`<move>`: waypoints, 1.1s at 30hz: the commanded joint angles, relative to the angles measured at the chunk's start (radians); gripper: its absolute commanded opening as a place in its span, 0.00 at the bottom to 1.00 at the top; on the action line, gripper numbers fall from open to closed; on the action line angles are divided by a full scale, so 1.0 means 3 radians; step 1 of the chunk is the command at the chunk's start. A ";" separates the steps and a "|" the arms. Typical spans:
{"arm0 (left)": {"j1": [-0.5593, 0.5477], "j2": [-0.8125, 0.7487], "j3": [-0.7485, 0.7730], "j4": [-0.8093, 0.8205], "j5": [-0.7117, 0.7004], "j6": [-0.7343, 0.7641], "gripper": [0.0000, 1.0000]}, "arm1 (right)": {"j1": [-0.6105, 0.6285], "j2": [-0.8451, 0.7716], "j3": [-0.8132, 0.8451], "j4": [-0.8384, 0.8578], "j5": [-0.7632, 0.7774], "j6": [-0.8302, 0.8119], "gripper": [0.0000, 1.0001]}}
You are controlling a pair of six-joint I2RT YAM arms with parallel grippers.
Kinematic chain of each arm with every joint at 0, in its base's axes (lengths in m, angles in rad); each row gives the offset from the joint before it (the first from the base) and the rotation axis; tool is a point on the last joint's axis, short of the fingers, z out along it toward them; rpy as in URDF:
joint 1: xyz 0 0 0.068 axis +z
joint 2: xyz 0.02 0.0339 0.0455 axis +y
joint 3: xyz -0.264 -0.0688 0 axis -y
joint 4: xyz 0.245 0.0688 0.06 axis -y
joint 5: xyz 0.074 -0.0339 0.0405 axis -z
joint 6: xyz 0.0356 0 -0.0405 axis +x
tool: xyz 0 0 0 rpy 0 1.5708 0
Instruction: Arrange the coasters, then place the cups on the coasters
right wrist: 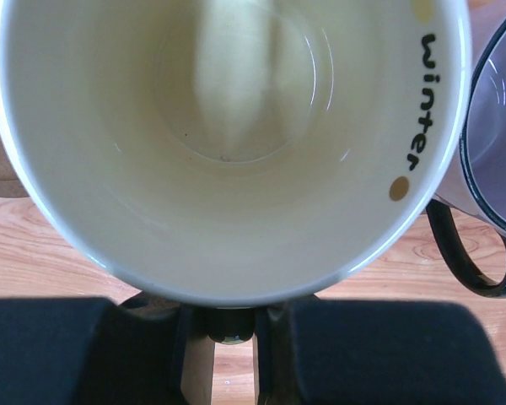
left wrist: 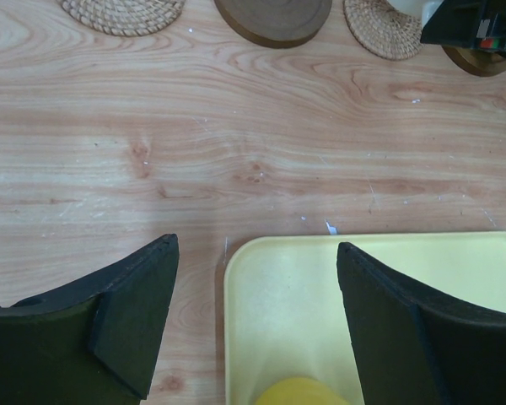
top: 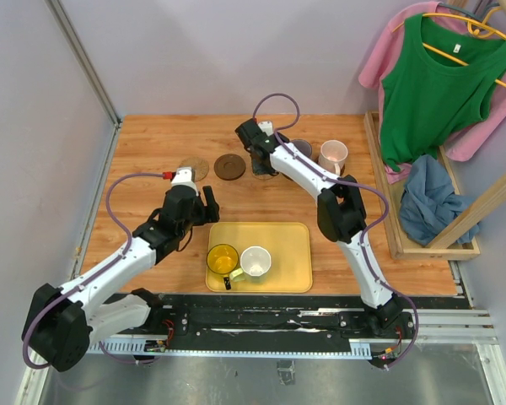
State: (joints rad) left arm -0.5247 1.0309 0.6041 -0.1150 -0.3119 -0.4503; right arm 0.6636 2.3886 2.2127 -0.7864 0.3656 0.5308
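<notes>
My right gripper (right wrist: 230,322) is shut on the handle of a pale cream-green cup (right wrist: 228,135) marked "winter". It holds the cup over a tan woven coaster (left wrist: 384,32) at the back of the table; I cannot tell whether the cup rests on it. In the top view that gripper (top: 260,160) hides the cup. A grey-purple cup (top: 301,149) and a pale pink cup (top: 333,155) stand to its right. A tan coaster (top: 192,167) and a dark brown coaster (top: 230,166) lie bare to its left. My left gripper (top: 190,213) hangs open over the yellow tray's (top: 291,240) far left corner.
On the tray stand a see-through yellow cup (top: 223,259) and a cream-white cup (top: 255,261). A wooden rack (top: 386,194) with hanging clothes and a blue cloth (top: 430,198) borders the table's right side. Walls close off the left and back.
</notes>
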 commanded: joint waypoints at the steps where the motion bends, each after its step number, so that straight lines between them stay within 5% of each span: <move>1: 0.0026 0.0049 0.0106 0.0063 0.0067 -0.0001 0.80 | -0.0018 -0.0051 -0.0006 0.0208 0.0056 0.0089 0.01; 33: 0.0031 0.0199 0.0063 0.0143 0.0145 -0.0008 0.79 | -0.0082 0.0010 -0.0271 0.0370 -0.0072 0.0114 0.01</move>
State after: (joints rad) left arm -0.5247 1.0843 0.6041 -0.1055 -0.2741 -0.4522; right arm 0.6556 2.3978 2.1323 -0.7242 0.3378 0.5503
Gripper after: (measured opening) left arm 0.793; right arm 0.171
